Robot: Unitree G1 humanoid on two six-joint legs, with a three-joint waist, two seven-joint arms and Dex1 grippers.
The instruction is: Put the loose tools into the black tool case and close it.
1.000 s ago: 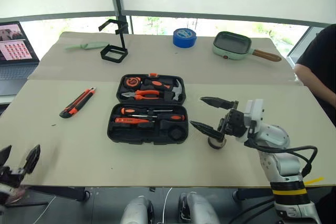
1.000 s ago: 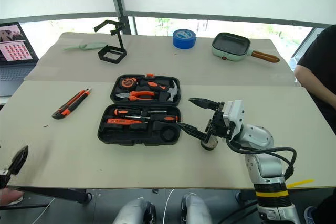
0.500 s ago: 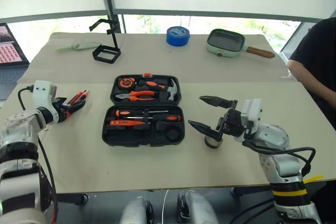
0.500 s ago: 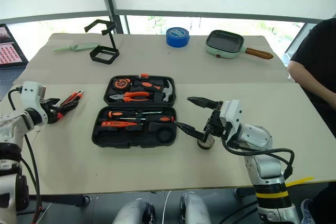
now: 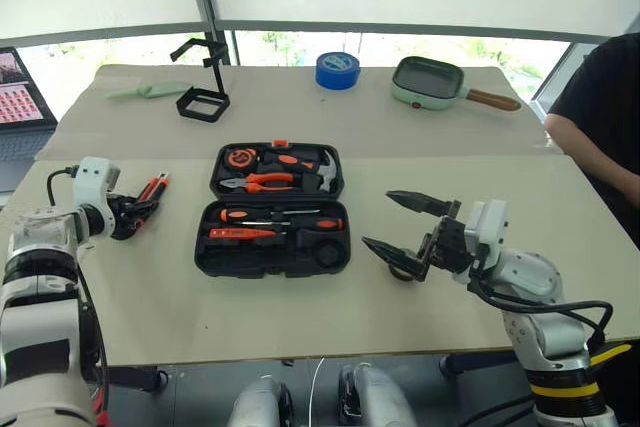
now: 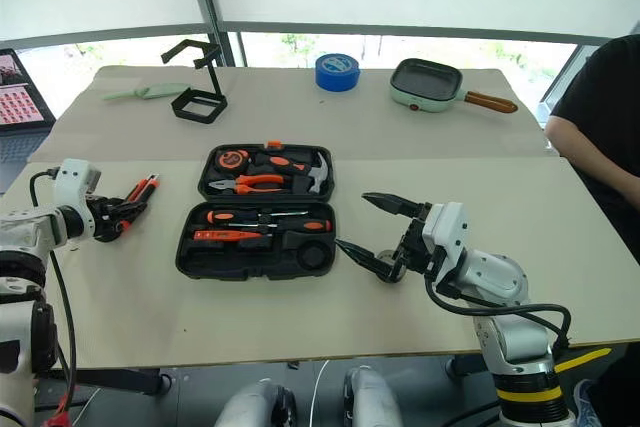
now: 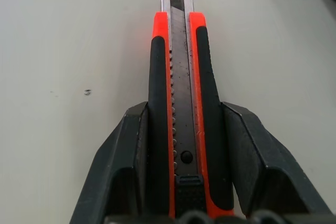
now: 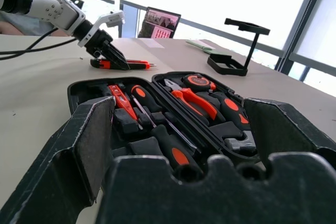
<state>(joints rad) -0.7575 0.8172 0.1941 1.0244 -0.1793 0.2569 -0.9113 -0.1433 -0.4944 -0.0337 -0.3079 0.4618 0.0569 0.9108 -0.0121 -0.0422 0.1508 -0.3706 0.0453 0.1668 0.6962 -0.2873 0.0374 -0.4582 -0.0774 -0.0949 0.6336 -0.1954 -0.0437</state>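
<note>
The black tool case (image 5: pixel 272 269) lies open mid-table, with pliers, a hammer and orange screwdrivers in its slots. To its left the orange-and-black utility knife (image 5: pixel 155 188) rests on the table. My left gripper (image 5: pixel 133 214) is shut on its near end, and the left wrist view shows both fingers (image 7: pixel 134 156) pressed against the knife's (image 7: pixel 178 77) sides. Right of the case my right gripper (image 5: pixel 379 219) hangs wide open, holding nothing, just above the small dark grey tape roll (image 6: pixel 391 270). Its wrist view looks across the open case (image 8: pixel 173 114) toward the knife (image 8: pixel 128 65).
At the far edge stand a blue tape roll (image 5: pixel 337 69), a green pan (image 5: pixel 430 82), a black square stand (image 5: pixel 204 102) and a pale green handled tool (image 5: pixel 145 90). A laptop (image 5: pixel 20 97) sits far left. A person in black (image 5: pixel 600 117) is at the right.
My left arm came up and forward to the utility knife, and its fingers closed on it. The right arm drew back a little toward the near edge, and the camera shifted slightly.
</note>
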